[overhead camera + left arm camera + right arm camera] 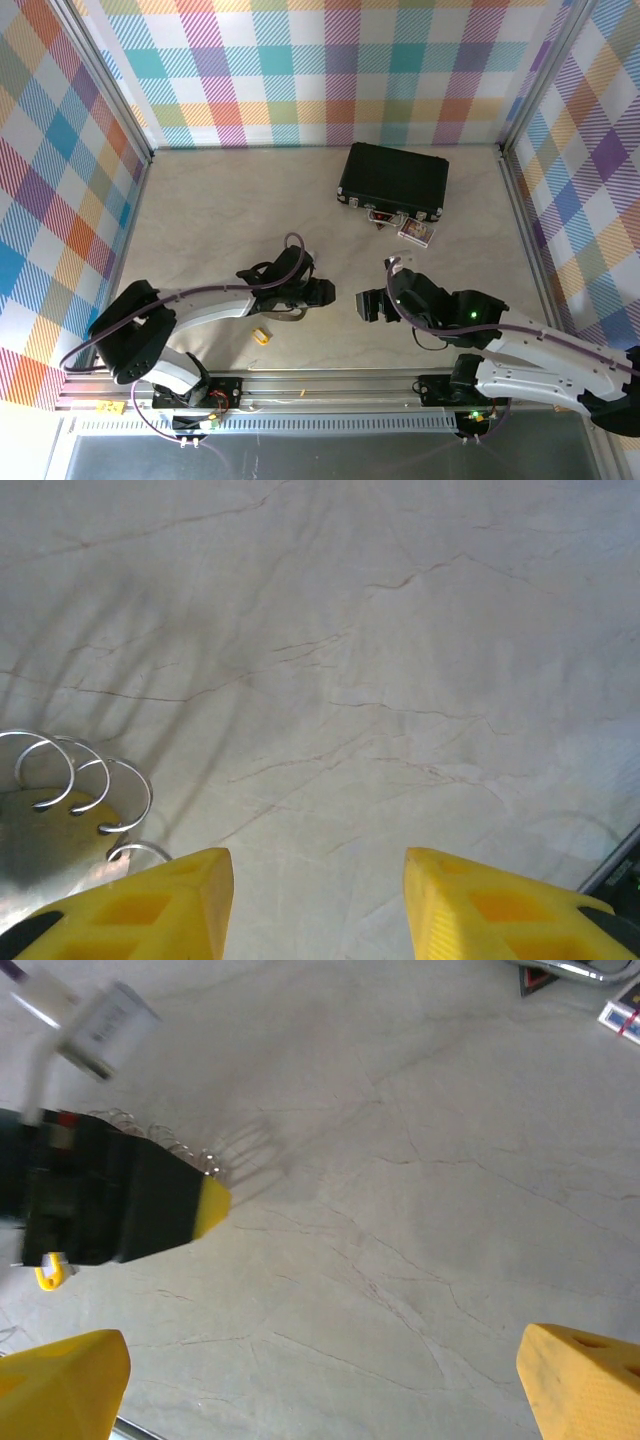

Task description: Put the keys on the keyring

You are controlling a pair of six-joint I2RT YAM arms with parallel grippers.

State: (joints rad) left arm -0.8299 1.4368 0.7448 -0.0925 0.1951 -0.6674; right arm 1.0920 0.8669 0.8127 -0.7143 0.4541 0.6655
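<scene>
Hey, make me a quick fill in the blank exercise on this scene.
The closed case is coloured ____. The tiny yellow piece lies beside the ____ arm. The right end effector is ____, gripping nothing.
Missing: black; left; open.

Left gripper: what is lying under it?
Between the open fingers of the left gripper, bare marbled table shows. Thin metal wire loops lie beside one finger, and the nearest loop is partly hidden behind it.
</scene>
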